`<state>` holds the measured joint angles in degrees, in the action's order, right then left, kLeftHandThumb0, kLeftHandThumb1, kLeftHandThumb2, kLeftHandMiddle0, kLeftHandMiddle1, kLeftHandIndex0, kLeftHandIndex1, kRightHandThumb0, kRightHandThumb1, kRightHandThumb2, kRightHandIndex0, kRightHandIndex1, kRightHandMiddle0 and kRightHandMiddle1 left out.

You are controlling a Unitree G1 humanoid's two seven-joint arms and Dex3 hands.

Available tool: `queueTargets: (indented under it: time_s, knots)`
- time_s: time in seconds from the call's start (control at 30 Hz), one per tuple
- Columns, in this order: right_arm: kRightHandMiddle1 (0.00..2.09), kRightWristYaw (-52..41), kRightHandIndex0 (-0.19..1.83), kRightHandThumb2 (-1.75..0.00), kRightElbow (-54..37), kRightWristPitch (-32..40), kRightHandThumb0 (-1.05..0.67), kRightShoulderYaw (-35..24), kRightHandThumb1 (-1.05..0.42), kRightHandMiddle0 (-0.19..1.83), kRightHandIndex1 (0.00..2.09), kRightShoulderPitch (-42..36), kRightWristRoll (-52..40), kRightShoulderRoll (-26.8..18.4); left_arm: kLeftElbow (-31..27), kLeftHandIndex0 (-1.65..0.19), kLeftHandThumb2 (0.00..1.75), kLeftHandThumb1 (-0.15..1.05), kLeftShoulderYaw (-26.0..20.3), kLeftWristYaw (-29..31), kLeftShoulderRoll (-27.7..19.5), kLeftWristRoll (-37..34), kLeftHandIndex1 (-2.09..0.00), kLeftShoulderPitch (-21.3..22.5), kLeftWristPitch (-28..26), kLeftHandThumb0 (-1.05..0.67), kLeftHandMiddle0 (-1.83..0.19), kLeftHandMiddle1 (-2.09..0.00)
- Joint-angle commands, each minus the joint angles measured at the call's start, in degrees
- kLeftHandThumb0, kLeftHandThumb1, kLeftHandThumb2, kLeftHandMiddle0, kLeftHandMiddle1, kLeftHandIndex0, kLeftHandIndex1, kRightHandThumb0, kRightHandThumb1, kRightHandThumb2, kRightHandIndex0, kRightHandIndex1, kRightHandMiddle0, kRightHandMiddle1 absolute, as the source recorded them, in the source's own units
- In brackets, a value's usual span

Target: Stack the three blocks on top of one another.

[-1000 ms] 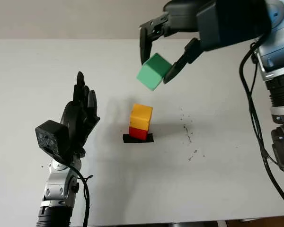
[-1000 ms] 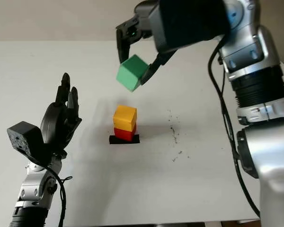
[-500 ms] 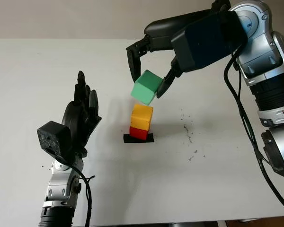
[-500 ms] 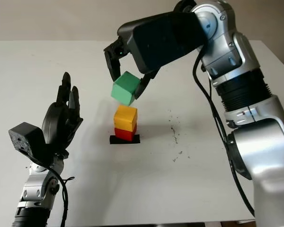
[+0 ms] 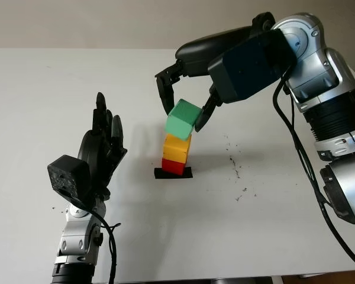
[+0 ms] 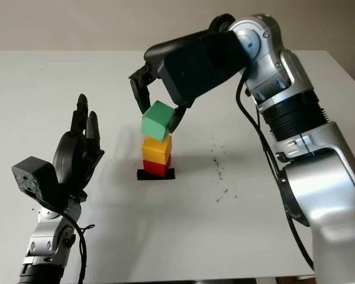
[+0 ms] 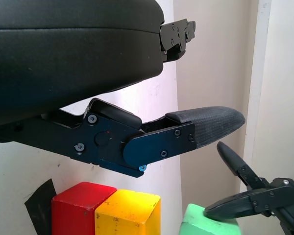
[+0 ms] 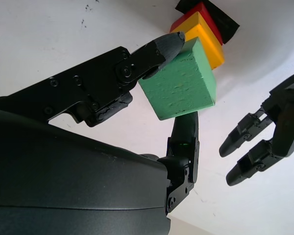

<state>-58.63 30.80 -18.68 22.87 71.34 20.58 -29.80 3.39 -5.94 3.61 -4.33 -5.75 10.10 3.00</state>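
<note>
Right hand (image 5: 186, 109) is lowering the tilted green foam cube (image 5: 183, 119), fingers clamped on it, onto the yellow cube (image 5: 177, 148) atop the red cube (image 5: 173, 166), mid-table. Not released. Left hand (image 5: 100, 151) open, raised near the table's left side.

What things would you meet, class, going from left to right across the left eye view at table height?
Left hand, open and raised → block stack on the black patch, with the right hand holding the green block above it → dark specks.
</note>
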Motion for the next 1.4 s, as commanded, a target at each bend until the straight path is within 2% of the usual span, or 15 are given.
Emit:
queueTargets:
  time_s: [0.0, 0.63, 1.07, 1.37]
  knots:
    - [1.56, 0.29, 0.27, -0.05, 0.25, -0.89, -0.43, 0.27, -0.9, 0.42, 0.06, -0.4, 0.18, 0.15, -0.78, 0.19, 0.67, 1.05, 0.09, 0.16, 0.11, -0.05, 0.0, -0.49, 0.6, -0.78, 0.19, 0.0]
    - [1.66, 1.97, 0.25, -0.06, 1.27, -1.81, -0.4, 0.31, -0.93, 0.33, 0.05, -1.96, 0.26, 1.65, -0.46, 0.19, 0.66, 1.05, -0.11, 0.68, 0.04, -0.3, 0.0, -0.47, 1.36, -0.79, 0.19, 0.0]
    - [1.62, 3.06, 0.22, -0.05, 2.65, -2.48, -0.43, 0.51, -0.93, 0.36, 0.04, -2.22, 0.6, 2.1, -1.95, 0.19, 0.67, 1.05, 0.68, -0.85, 0.45, 0.83, 0.0, -1.23, 0.23, -0.75, 0.19, -0.01]
    - [1.5, 2.94, 0.21, -0.05, 2.99, -2.97, -0.43, 0.62, -0.92, 0.36, 0.04, -2.44, 1.13, 1.79, -1.28, 0.19, 0.67, 1.05, 0.7, -0.79, 0.25, 1.25, 0.0, -1.05, 0.53, -0.76, 0.19, 0.0]
